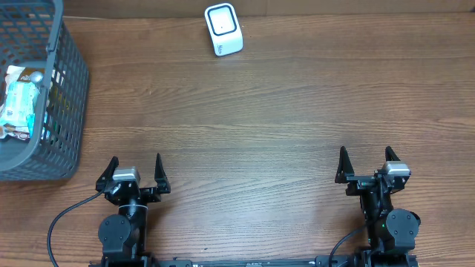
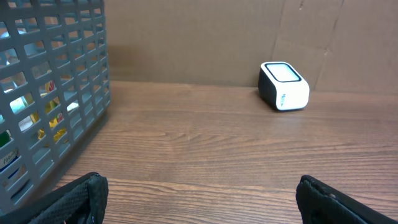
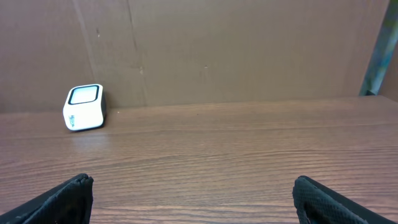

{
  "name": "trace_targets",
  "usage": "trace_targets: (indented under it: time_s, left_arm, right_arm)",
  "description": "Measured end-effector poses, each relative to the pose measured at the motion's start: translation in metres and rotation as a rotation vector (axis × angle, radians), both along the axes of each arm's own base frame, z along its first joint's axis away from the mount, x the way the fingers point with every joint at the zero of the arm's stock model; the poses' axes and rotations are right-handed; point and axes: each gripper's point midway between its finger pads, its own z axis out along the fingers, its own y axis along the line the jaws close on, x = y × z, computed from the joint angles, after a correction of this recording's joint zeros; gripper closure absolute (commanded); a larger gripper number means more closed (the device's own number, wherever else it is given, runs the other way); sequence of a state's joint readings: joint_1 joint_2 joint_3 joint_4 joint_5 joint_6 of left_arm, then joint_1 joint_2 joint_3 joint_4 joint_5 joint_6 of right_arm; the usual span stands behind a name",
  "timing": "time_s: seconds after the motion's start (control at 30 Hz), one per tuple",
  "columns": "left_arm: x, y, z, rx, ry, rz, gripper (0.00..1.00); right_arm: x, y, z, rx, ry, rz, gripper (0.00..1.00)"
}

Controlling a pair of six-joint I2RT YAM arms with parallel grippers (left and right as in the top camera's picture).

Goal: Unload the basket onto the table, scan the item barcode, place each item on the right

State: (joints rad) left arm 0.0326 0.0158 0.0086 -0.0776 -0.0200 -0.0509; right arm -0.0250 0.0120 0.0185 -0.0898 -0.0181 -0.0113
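Observation:
A white barcode scanner (image 1: pixel 223 30) with a dark window stands at the table's far edge; it also shows as the scanner (image 2: pixel 283 86) in the left wrist view and the scanner (image 3: pixel 84 107) in the right wrist view. Packaged items (image 1: pixel 21 100) lie inside a grey mesh basket (image 1: pixel 68 111) at the far left. My left gripper (image 1: pixel 134 165) sits open at the near left, nothing between its fingers. At the near right my right gripper (image 1: pixel 367 158) is open too and holds nothing. Both are far from the scanner, but the left one is close to the basket.
The basket wall (image 2: pixel 43 93) rises close on the left of the left wrist view, with coloured packets behind the mesh. A brown cardboard wall (image 3: pixel 236 50) backs the wooden table (image 1: pixel 260 126).

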Motion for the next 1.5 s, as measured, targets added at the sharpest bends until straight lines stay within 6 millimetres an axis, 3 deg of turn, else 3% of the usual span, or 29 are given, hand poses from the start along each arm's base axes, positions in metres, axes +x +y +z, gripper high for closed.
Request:
trace_targets:
  time_s: [1.2, 1.37, 1.5]
  left_arm:
    - [0.0, 0.0, 0.002, 0.0, -0.007, 0.0, 0.0]
    - [0.001, -0.005, 0.027, 0.002, -0.104, -0.027, 0.0]
    - [-0.007, -0.015, 0.074, 0.009, -0.221, -0.087, 0.0]
  right_arm:
    - [0.0, 0.0, 0.0, 0.0, 0.0, 0.0, 0.0]
    - [0.0, 0.0, 0.0, 0.0, 0.0, 0.0, 0.0]
    - [0.0, 0.0, 0.0, 0.001, 0.0, 0.001, 0.0]
